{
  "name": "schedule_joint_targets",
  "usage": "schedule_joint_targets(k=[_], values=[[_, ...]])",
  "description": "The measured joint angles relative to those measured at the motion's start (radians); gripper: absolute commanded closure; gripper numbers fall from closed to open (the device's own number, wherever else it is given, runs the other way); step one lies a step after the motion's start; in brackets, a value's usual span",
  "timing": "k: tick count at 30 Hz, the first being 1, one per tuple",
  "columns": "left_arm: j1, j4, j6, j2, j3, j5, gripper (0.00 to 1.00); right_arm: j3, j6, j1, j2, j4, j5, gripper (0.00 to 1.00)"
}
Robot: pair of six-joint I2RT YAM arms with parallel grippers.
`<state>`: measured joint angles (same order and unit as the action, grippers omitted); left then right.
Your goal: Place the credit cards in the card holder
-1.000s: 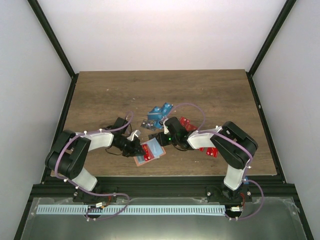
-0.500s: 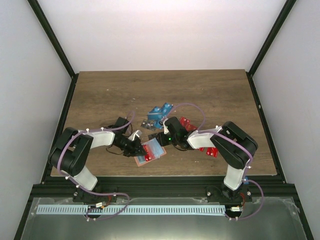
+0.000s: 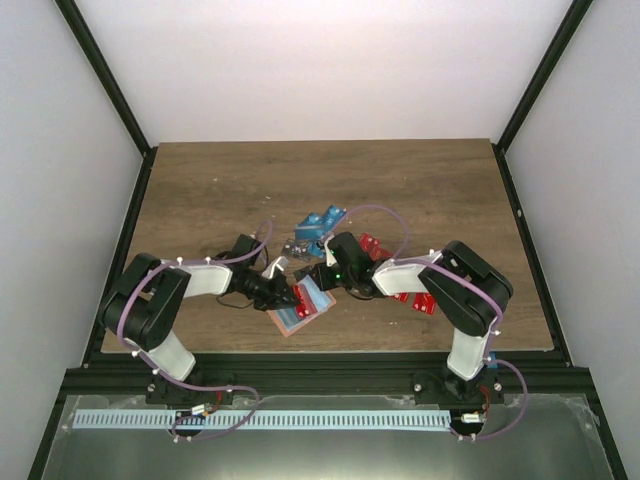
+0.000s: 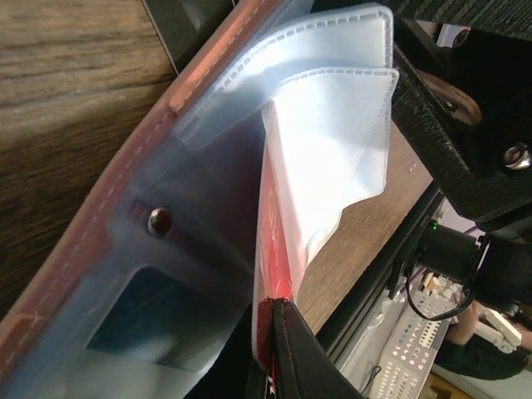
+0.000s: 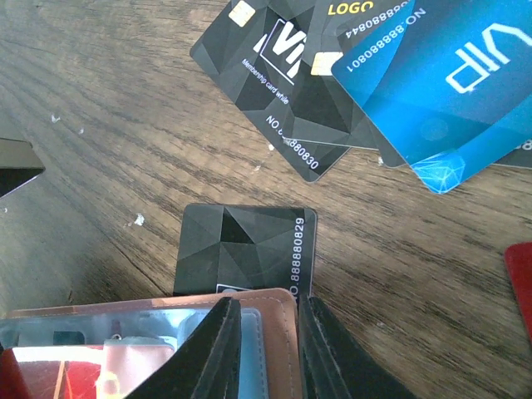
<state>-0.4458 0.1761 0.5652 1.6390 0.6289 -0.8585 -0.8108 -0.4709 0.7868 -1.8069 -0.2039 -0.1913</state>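
The card holder point(image 3: 298, 308) lies open on the table point(image 3: 200, 190), toward 6 o'clock from its middle, between the two claws. It looks light and floppy: a thin leather-like cover point(image 4: 100, 224) with soft clear sleeves point(image 4: 332, 108) that sag and fan apart, so it probably slides or folds unless pinned at its stiffer stitched rim. The right gripper point(image 5: 266, 349) does this, its fingers point(image 5: 212, 349) pressed onto the cover's edge at the holder's 1 o'clock corner, with a black card point(image 5: 241, 249) lying flat on the wood just beyond. The red card point(image 4: 274, 241) is stiff, thin and slick, best held by its short trailing edge so the leading edge is free to enter a pocket. The left gripper point(image 4: 283, 349) pinches it that way, edge-on, with the card's far end already among the sleeves. The left arm reaches low from 9 o'clock, forearm nearly level and the wrist rolled, while the right arm comes in from 3 o'clock, elbow raised and wrist dipped to the table. Other credit cards wait loose: blue cards point(image 3: 322, 222) and black ones at 12 o'clock of the holder, red ones point(image 3: 420, 302) at 3 o'clock. The sleeve mouth seems easy to crumple if the card is pushed at an angle.
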Motion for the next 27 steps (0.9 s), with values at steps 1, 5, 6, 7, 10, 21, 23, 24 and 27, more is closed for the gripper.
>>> schedule_joint_targets(k=[1, 5, 6, 7, 10, 21, 23, 24, 27], values=[[0.0, -0.014, 0.005, 0.0, -0.004, -0.001, 0.96, -0.002, 0.0, -0.002, 0.0, 0.002, 0.0, 0.78], [0.0, -0.08, 0.025, 0.0, -0.033, -0.006, 0.96, -0.014, 0.0, -0.013, 0.0, 0.031, -0.003, 0.77], [0.0, -0.094, 0.03, 0.0, -0.039, -0.008, 0.96, -0.017, 0.0, -0.013, 0.0, 0.038, -0.003, 0.77], [0.0, -0.107, 0.034, 0.0, -0.044, -0.008, 0.96, -0.021, 0.0, -0.013, 0.001, 0.046, -0.002, 0.76], [0.0, -0.159, 0.051, 0.008, -0.059, -0.014, 0.96, -0.026, 0.003, -0.015, 0.017, 0.088, 0.014, 0.72], [-0.008, -0.326, 0.112, 0.042, -0.095, -0.027, 0.96, 0.021, 0.002, -0.035, 0.14, 0.283, 0.123, 0.65], [-0.009, -0.352, 0.117, 0.043, -0.102, -0.027, 0.96, 0.057, -0.002, -0.037, 0.177, 0.295, 0.12, 0.69], [-0.01, -0.363, 0.123, 0.043, -0.106, -0.027, 0.96, 0.066, -0.002, -0.037, 0.185, 0.295, 0.117, 0.71], [-0.013, -0.403, 0.147, 0.045, -0.121, -0.026, 0.96, 0.102, -0.013, -0.037, 0.212, 0.284, 0.097, 0.73]])
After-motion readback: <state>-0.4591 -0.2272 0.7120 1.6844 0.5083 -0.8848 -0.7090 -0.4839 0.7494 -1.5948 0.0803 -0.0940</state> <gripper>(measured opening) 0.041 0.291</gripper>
